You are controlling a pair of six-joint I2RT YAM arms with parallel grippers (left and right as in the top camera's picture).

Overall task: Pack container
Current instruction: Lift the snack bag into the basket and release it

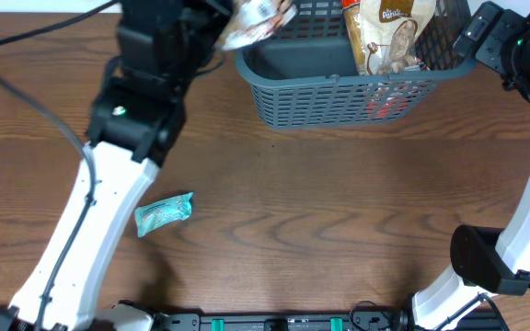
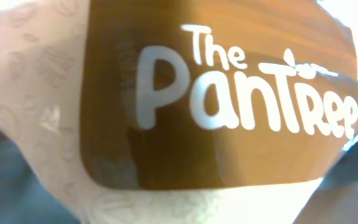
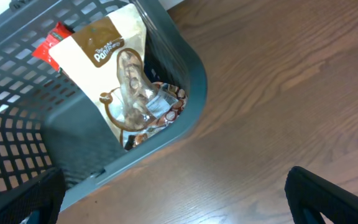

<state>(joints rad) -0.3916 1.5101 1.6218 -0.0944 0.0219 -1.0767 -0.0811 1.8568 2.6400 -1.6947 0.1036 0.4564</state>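
Note:
The container [image 1: 339, 87], a dark grey-blue lattice basket, stands at the table's far edge. Inside it a cream and brown Pantree packet [image 1: 389, 37] [image 3: 120, 74] leans upright, with a red packet [image 3: 51, 43] behind it. My left gripper [image 1: 212, 28] hovers at the basket's left end, shut on another Pantree packet [image 1: 258, 20]. That packet [image 2: 229, 112] fills the left wrist view and hides the fingers. My right gripper [image 3: 179, 205] is open over bare table beside the basket's corner [image 3: 191, 81], at its right end [image 1: 486, 37].
A small teal packet [image 1: 164, 213] lies on the wooden table to the front left, beside my left arm. The bases of both arms sit along the near edge.

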